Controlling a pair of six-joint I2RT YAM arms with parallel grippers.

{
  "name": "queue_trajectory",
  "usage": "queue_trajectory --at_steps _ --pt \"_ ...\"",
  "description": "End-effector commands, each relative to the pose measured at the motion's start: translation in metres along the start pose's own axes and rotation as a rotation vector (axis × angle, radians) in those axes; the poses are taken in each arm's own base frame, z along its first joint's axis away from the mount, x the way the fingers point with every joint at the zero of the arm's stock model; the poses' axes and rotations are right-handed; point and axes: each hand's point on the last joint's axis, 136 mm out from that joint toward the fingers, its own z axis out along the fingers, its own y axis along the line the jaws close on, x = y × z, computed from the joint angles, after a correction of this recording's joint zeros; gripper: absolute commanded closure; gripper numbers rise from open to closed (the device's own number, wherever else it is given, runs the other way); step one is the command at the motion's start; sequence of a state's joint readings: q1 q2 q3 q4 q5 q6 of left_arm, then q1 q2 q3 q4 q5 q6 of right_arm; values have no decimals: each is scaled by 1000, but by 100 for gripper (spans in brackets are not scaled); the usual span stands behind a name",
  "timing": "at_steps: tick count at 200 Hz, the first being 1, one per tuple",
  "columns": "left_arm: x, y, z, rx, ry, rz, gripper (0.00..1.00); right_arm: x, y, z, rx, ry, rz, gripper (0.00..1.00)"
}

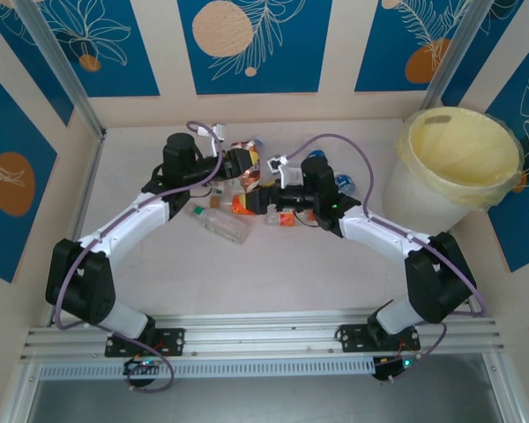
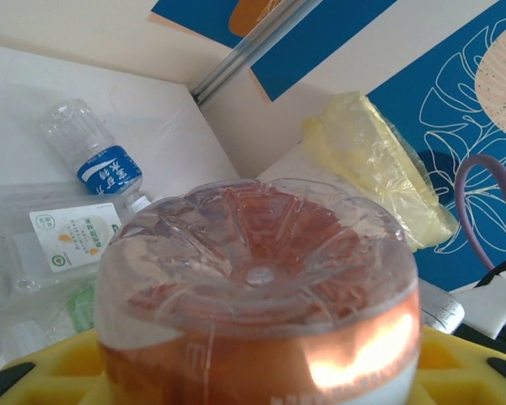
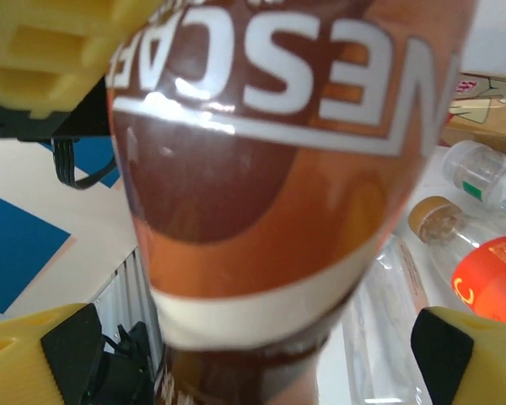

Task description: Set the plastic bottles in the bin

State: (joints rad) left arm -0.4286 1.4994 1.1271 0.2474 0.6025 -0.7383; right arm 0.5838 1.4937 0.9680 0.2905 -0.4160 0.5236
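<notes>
Left gripper (image 1: 241, 164): closed on the copper-brown bottle (image 2: 261, 278). In the left wrist view its yellow fingers (image 2: 59, 363) sit either side of the bottle at 6 o'clock of the frame.

Copper-brown bottle: its ribbed clear base faces the left wrist camera. In the right wrist view the brown label with white lettering reads upside down and the narrow end points to 6 o'clock.

Right gripper (image 3: 253, 354): open. Its yellow fingers (image 3: 481, 354) stand on either side of the bottle's narrow end, with a gap on each side. In the top view it sits at 5 o'clock of the left gripper, close to it.

Bin (image 1: 458, 163): pale yellow, upright on the table (image 1: 273, 273), at 3 o'clock of the two grippers and well apart from them. In the left wrist view its crinkled yellow rim shows at 1 o'clock of the held bottle.

Loose bottles: a cluster lies on the table beneath and around the grippers.

Clear bottle (image 1: 219, 225): on its side, at 7 o'clock of the cluster.

Blue-label bottle (image 2: 97, 156): on its side, at 10 o'clock of the held bottle in the left wrist view.

White-label bottle (image 2: 67, 240): lying just beside the blue-label one, at its 6 o'clock.

Red-label bottle (image 3: 489, 278): lying at 4 o'clock of the right wrist frame, beside other clear bottles.
</notes>
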Motion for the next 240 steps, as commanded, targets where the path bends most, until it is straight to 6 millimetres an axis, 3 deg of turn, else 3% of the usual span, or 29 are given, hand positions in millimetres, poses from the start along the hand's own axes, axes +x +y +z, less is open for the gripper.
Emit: queue_trajectory --at_steps 1,40,67,99,123,143,167,208,240 --pt "-10 -20 3 67 -10 39 60 -22 12 6 -49 -50 2 17" --pt "-9 -16 4 53 -8 43 59 -28 14 10 -80 -83 5 49" --pt "-9 -10 3 16 -17 35 47 -27 3 8 -26 -86 11 75" --pt "-8 -5 0 0 -40 38 0 -23 -4 8 -6 -71 37 75" --pt "-12 -6 -7 6 -91 69 0 -21 -13 6 37 -59 60 74" --pt "-18 -9 -15 -2 -143 114 0 -16 -40 1 162 -48 133 74" --pt "-22 12 -30 -131 -232 155 0 -11 -63 -12 246 -63 190 74" --pt "-6 35 -34 -270 -142 199 0 -16 -81 -49 387 -57 158 74" --pt "-7 51 -39 -344 -168 190 0 -36 -82 -89 512 -67 51 73"
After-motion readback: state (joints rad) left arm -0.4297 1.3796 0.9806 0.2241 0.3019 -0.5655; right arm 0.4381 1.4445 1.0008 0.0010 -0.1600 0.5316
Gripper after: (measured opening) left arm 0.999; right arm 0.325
